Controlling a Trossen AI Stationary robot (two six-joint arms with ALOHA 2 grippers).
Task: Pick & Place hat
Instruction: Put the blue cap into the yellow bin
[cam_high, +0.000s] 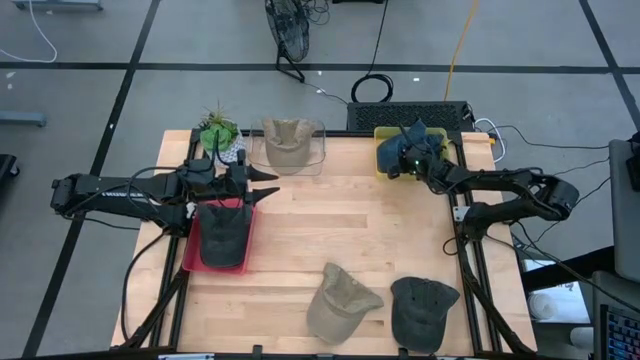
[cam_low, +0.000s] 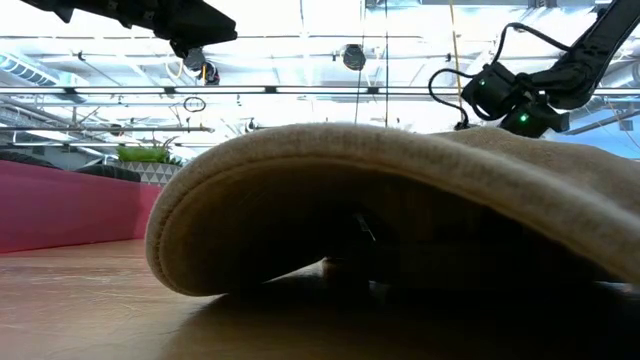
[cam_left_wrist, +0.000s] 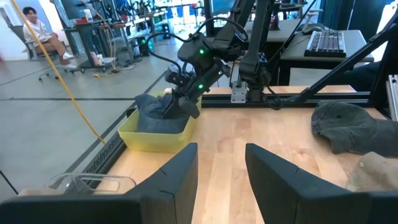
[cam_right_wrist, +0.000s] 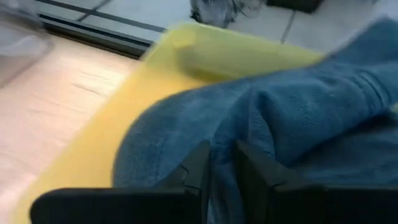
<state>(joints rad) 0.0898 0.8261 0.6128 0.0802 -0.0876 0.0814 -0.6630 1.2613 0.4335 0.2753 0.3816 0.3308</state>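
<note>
- Now the right gripper (cam_high: 408, 160) is down in the yellow bin (cam_high: 383, 141) at the table's back right, and its fingers (cam_right_wrist: 198, 163) stand close together, pinching the blue hat (cam_right_wrist: 298, 118) that lies in this bin.
- The left gripper (cam_high: 270, 187) hangs over the red bin (cam_high: 190, 250) at the left side, with fingers (cam_left_wrist: 177, 171) apart and nothing between them.
- A dark hat (cam_high: 226, 232) lies in the red bin.
- A tan hat (cam_high: 287, 141) sits in the clear bin (cam_high: 318, 150).
- Two more hats, beige (cam_high: 340, 302) and grey (cam_high: 422, 309), lie on the table (cam_high: 350, 225) in front.
</note>
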